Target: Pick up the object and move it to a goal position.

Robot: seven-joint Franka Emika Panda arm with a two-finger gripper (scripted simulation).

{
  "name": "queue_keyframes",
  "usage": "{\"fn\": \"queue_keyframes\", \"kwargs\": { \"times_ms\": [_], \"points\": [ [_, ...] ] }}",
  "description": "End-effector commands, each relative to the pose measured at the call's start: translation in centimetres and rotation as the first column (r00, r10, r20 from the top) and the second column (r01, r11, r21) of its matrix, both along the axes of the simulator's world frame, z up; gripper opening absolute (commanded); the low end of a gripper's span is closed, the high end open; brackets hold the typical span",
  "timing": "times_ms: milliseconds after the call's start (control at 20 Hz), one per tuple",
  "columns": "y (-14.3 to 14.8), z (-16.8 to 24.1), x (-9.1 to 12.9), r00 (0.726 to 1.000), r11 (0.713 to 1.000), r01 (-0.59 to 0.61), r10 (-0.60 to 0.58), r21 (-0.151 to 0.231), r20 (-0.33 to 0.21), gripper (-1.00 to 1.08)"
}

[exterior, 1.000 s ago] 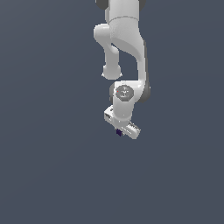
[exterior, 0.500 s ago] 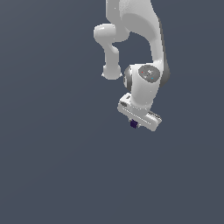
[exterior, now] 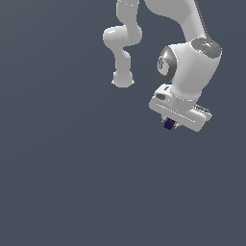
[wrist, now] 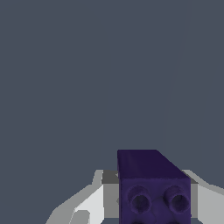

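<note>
Cube (exterior: pixel 168 124) clamped in gripper (exterior: pixel 171 126)

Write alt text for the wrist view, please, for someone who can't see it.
A dark purple block with two round holes in its near face sits between the white fingers of the robot's gripper, which is shut on it. Plain grey-blue background fills the rest.
</note>
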State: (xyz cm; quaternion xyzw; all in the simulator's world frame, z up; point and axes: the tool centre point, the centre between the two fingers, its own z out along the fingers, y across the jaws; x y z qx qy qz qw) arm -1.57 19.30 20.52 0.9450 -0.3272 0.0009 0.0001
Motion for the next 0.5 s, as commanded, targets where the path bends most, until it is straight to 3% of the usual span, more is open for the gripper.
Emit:
{"fn": "queue_keyframes", "kwargs": {
  "times_ms": [0, 450],
  "points": [
    [1.3, 1.4, 0.0, 1.000, 1.000, 0.002, -0.002, -0.001, -0.001, -1.00],
    [3.2, 3.4, 0.1, 1.000, 1.000, 0.001, -0.001, 0.000, -0.001, -1.00]
  ]
}}
